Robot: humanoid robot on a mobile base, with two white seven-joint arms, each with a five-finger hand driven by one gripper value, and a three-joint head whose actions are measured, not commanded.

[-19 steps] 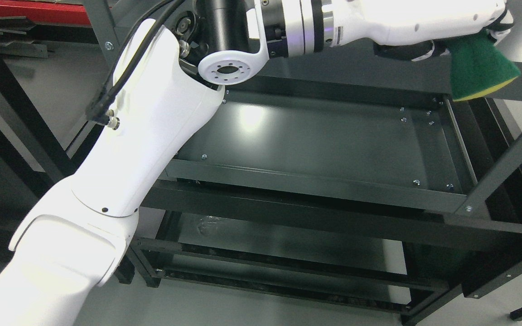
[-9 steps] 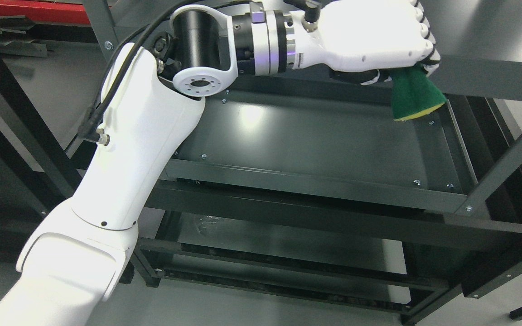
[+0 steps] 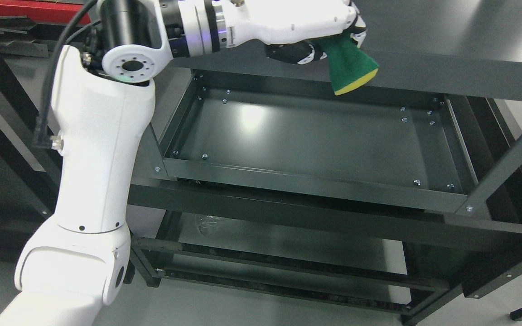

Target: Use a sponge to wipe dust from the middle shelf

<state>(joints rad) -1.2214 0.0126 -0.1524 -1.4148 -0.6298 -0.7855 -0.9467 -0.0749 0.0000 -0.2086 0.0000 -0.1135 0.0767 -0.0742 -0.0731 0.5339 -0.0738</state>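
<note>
Green sponge [image 3: 349, 68] clamped in left hand [image 3: 306, 22] fingers [image 3: 356, 29], above mid shelf [image 3: 315, 140].

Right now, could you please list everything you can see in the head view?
shelving unit: one, dark grey metal, fills the centre and right.
top shelf: one, dark grey, upper right.
middle shelf: one, dark grey tray, centre, nothing lying on it.
lower shelf: one, dark grey, below the middle one.
sponge: one, green with a yellow underside, top centre, against the top shelf's front edge.
red object: one, top left corner, too little shows to name.
left hand: one, white, top centre, gripping the sponge.
</note>
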